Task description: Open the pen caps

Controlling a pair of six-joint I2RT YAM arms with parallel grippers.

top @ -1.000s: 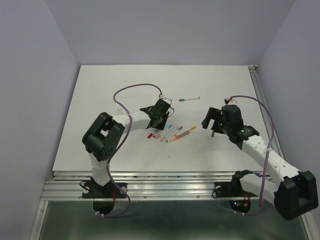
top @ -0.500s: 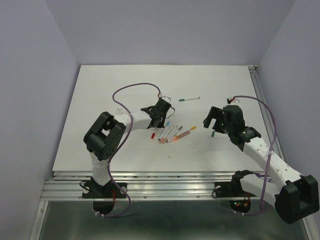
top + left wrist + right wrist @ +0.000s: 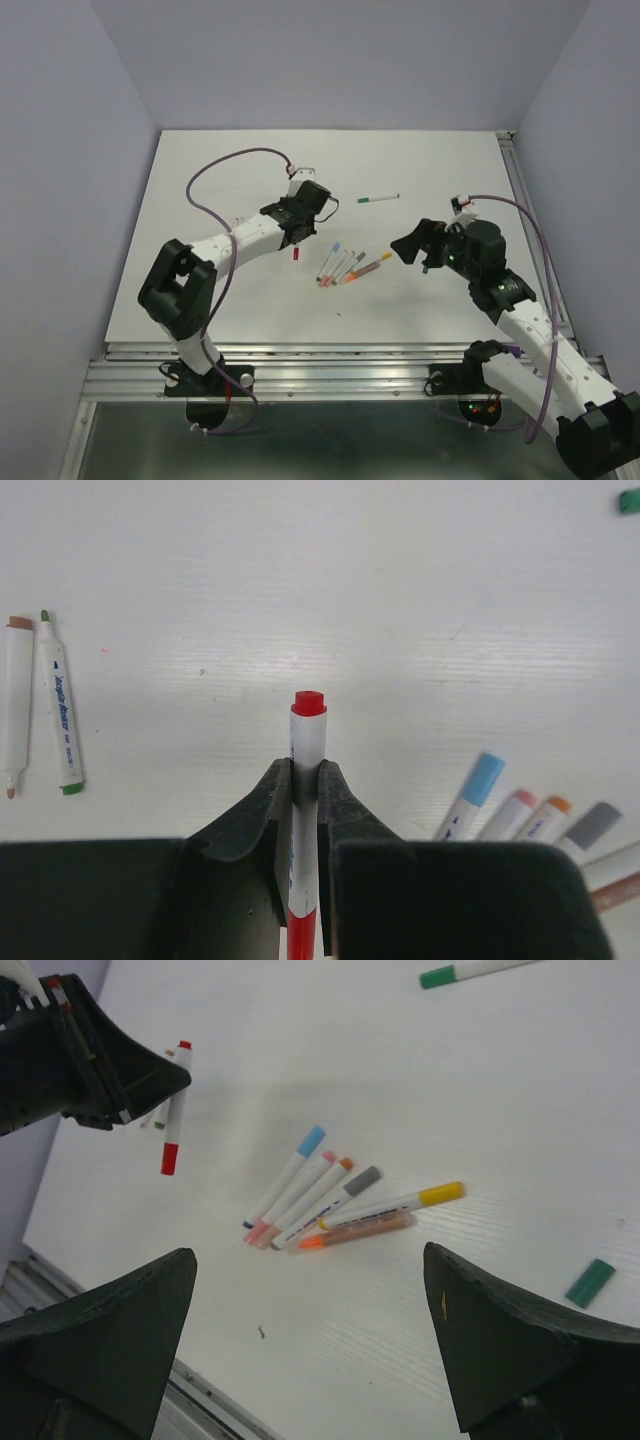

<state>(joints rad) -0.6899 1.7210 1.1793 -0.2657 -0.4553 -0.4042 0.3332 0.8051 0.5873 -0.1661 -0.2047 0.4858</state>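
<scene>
The left gripper (image 3: 305, 780), pinching a red pen (image 3: 308, 742) just left of the loose pens (image 3: 345, 267), holds it roughly upright with the red cap (image 3: 168, 1158) at its lower end, so the wide-spread right gripper (image 3: 416, 252), well apart to the right, probably must reach leftward for it.

The left pincer (image 3: 306, 776) pinches a red pen (image 3: 308, 738) by its barrel.
</scene>
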